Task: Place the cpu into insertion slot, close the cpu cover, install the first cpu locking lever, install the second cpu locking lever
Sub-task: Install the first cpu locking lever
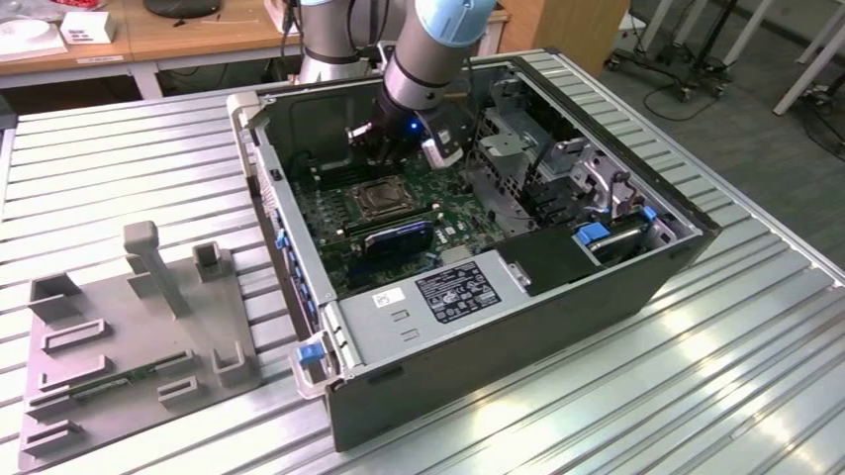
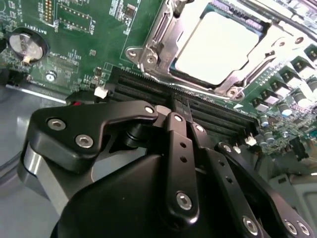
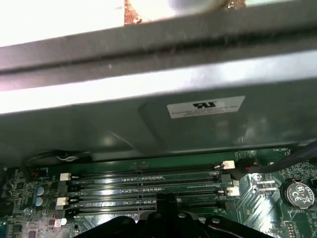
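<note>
The cpu (image 2: 218, 47) lies in the insertion slot (image 1: 376, 201), its pale metal top facing up. The cpu cover (image 2: 158, 37), a silvery frame, lies flat around the chip's edges. A thin metal lever (image 2: 258, 67) runs along one side of the socket; I cannot tell whether it is latched. My gripper (image 2: 181, 105) is shut with nothing between its fingers. It hovers over the long black memory slots (image 2: 143, 85), beside the socket and apart from it. In the exterior view the gripper (image 1: 380, 166) hangs inside the open computer case just behind the socket.
The case's grey inner wall (image 3: 148, 114) rises close behind the memory slots (image 3: 143, 181). A coin battery (image 2: 27, 44) sits on the green board. Drive cages (image 1: 528, 158) crowd the exterior view's right of the case. A grey fixture (image 1: 133, 336) lies on the ribbed metal table (image 1: 660, 396).
</note>
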### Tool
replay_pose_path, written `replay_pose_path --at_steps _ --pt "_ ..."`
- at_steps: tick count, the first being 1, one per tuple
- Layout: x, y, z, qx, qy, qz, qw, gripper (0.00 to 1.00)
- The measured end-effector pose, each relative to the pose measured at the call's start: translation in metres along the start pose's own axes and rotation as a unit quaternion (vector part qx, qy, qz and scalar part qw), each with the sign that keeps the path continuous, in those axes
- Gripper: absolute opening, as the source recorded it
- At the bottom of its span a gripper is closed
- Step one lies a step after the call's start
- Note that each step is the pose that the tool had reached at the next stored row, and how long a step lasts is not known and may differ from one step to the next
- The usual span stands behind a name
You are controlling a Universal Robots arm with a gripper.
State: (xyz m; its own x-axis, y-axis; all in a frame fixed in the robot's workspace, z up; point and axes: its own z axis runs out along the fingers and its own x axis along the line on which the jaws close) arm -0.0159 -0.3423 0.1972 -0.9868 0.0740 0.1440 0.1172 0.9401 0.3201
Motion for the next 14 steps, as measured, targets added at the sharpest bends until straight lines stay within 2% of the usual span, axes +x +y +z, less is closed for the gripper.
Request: replay_pose_path --at_steps 6,7,8,10,13,14 --pt "0.0015 0.0034 -0.0101 0.0000 0.0000 0.000 1.00000 0.11" --pt "0.0016 0.0037 -0.0105 0.0010 -0.0001 0.000 1.00000 0.11" --pt "0.0016 0.0038 -0.0107 0.0045 -0.0005 0.000 0.99999 0.11" --pt "0.0017 0.0038 -0.0111 0.0213 -0.0025 0.002 0.99977 0.11" --pt "0.0018 0.0039 -0.0114 0.0478 -0.0057 0.005 0.99883 0.11" --pt "0.0019 0.0039 -0.0115 0.0531 -0.0063 0.006 0.99855 0.11"
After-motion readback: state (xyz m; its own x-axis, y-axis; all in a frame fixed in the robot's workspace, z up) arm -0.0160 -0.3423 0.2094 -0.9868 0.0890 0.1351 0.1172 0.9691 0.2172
